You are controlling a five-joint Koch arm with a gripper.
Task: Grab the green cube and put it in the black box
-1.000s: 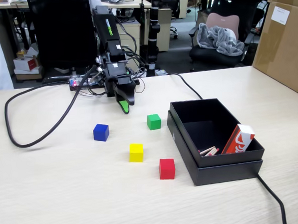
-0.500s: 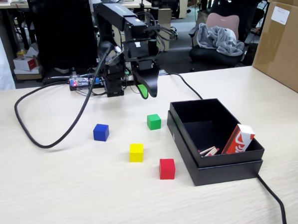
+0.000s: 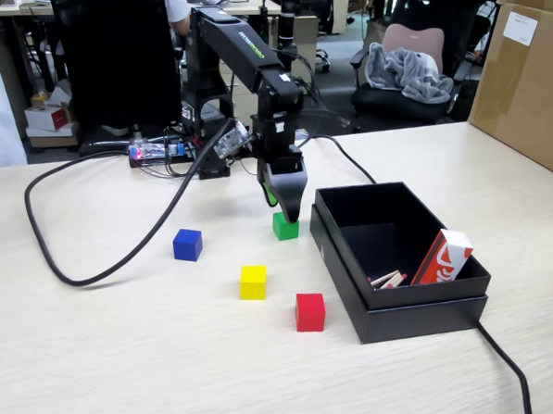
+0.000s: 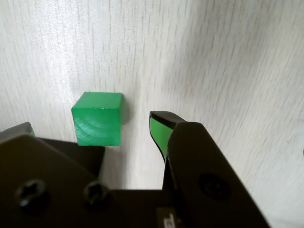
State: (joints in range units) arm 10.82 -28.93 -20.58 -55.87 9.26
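the arm (image 3: 252, 53) reaches down from 11 o'clock in the fixed view, wrist bent so the gripper (image 3: 286, 207) points at 6 o'clock, its 2 green-tipped jaws parted.

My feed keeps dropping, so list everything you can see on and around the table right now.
green cube: 1, green, on table, between the open jaws in the wrist view
blue cube: 1, blue, left in the fixed view
yellow cube: 1, yellow, centre front
red cube: 1, red, near box
black box: 1, black, right
red-and-white packet: 1, leaning inside box
black cable: 1, looping left
cardboard box: 1, brown, far right
gripper: 1, black with green tips, jaws open, over green cube
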